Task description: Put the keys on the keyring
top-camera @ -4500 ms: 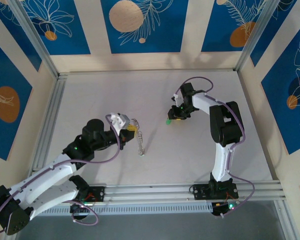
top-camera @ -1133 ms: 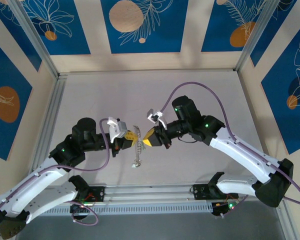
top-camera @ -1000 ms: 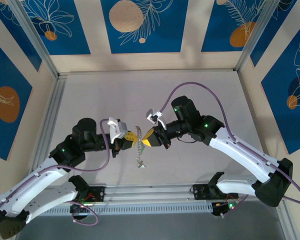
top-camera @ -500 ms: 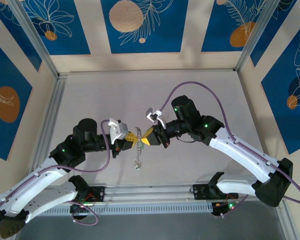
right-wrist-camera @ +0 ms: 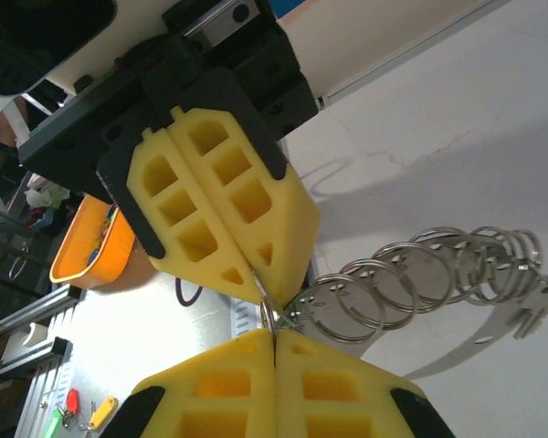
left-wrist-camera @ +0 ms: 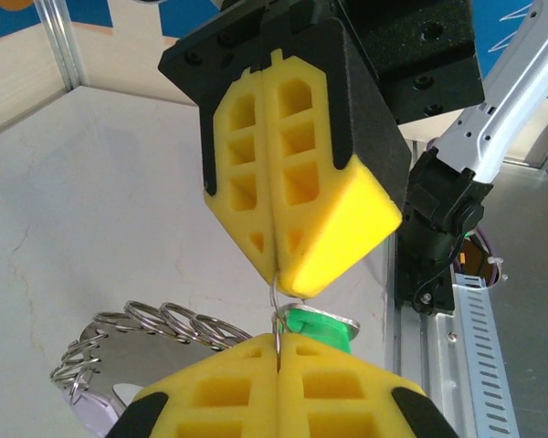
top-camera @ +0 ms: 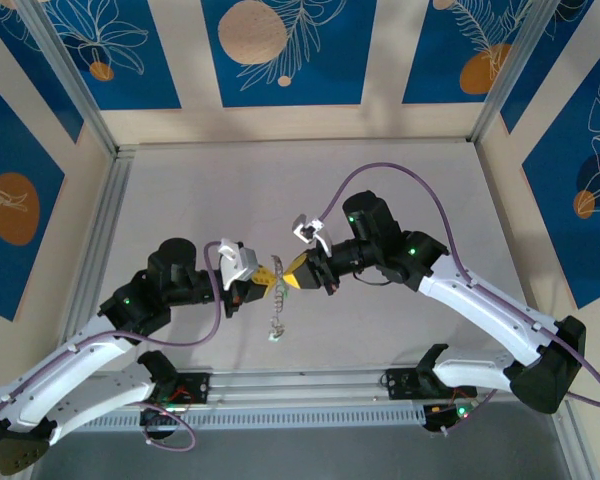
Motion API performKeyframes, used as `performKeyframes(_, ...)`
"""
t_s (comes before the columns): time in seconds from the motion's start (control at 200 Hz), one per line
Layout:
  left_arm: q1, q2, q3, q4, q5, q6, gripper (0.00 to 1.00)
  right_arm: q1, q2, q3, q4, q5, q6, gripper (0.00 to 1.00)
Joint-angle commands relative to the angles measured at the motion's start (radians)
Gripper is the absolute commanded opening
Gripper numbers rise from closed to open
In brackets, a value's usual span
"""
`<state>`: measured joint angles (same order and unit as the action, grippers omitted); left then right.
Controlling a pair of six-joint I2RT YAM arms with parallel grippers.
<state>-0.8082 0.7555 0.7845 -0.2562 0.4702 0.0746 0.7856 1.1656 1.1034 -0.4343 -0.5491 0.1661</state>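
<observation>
Above the middle of the table my two grippers meet tip to tip. My left gripper [top-camera: 270, 277] [left-wrist-camera: 279, 356] is shut on the thin wire of the keyring [left-wrist-camera: 276, 315] [right-wrist-camera: 268, 317]. The ring's chain of linked loops [top-camera: 276, 314] [left-wrist-camera: 155, 321] [right-wrist-camera: 420, 269] dangles below it with a flat tag at its end. My right gripper [top-camera: 289, 276] [right-wrist-camera: 274, 345] is shut too, and its tips touch the same wire. The key's green head [left-wrist-camera: 320, 327] sits right at the ring, against the tips; its blade is hidden.
Aluminium rails [top-camera: 380, 380] run along the near edge, and another runs down the left side [top-camera: 95, 250]. Patterned walls close in the white table [top-camera: 430, 180] on three sides. An orange bin [right-wrist-camera: 80, 248] stands beyond the table.
My left gripper has stayed shut, shifting slightly; my right gripper has risen to meet it and closed. The hanging chain has swung a little beneath them.
</observation>
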Motion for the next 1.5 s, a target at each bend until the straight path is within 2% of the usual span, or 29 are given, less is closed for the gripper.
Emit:
performKeyframes(0.0,-0.021,-0.016,0.047,0.013,0.023,0.024,0.00,-0.011,0.012,0.021,-0.013,0.036,0.015,0.00)
performKeyframes(0.725,-0.028,-0.030,0.045,0.016,-0.005,0.033,0.00,-0.014,0.052,0.035,-0.068,0.078,-0.010,0.00)
performKeyframes(1.1,-0.028,-0.041,0.011,0.100,-0.030,0.024,0.00,-0.005,0.071,0.062,-0.125,-0.018,-0.048,0.00)
performKeyframes(1.366,-0.028,-0.077,-0.015,0.140,-0.055,0.037,0.00,-0.007,-0.025,0.040,-0.126,-0.018,-0.083,0.19)
performKeyframes(1.496,-0.028,-0.071,-0.010,0.137,-0.022,0.042,0.00,-0.006,-0.114,0.012,-0.077,0.077,-0.083,0.37)
